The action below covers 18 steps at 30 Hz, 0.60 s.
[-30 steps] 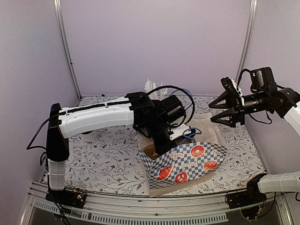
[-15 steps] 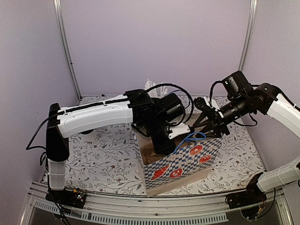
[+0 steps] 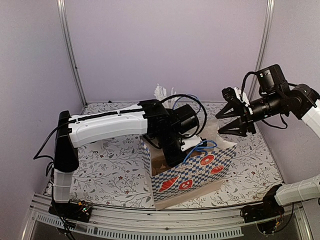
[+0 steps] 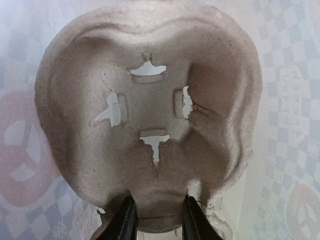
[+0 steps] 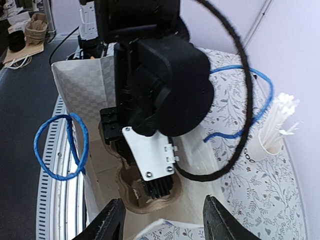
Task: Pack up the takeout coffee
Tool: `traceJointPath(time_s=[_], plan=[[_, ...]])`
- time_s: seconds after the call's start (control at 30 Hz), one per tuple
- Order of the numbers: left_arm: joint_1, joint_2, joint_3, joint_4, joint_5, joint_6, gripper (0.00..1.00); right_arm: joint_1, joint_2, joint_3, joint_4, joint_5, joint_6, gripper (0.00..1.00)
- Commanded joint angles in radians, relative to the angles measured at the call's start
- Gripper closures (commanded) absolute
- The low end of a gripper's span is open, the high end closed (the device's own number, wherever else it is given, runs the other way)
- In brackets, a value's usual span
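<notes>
Left gripper [image 4: 158,212] pinches the rough moulded-pulp carrier [image 4: 150,75] inside the checkered paper bag [image 3: 195,172]; right gripper [image 5: 164,212] gapes.

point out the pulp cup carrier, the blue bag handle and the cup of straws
pulp cup carrier [image 4: 147,107], left wrist view, its middle between the slots
blue bag handle [image 5: 36,147], right wrist view, left side of the loop
cup of straws [image 5: 264,147], right wrist view, the cup's white wall

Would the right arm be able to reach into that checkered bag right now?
Probably not easily: the left tool takes up most of the mouth of the bag, gripping the pulp carrier inside, leaving little room beside it.
</notes>
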Motion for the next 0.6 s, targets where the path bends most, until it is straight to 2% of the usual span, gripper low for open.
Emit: traceJointPath(time_s=[0.0, 0.17, 0.37, 0.57], plan=[[0.012, 0.048, 0.008, -0.003, 0.009, -0.019, 0.74, -0.103, -0.044, -0.034, 0.071, -0.035, 0.018, 0.43], [0.010, 0.087, 0.011, -0.002, 0.027, -0.030, 0.74, -0.193, -0.069, -0.134, 0.196, -0.040, 0.062, 0.43], [0.008, 0.113, -0.002, 0.003, 0.040, -0.051, 0.74, -0.360, -0.078, -0.219, 0.306, -0.098, 0.118, 0.42], [0.006, 0.139, -0.029, 0.031, 0.057, -0.066, 0.71, -0.389, -0.072, -0.335, 0.447, -0.102, 0.188, 0.41]])
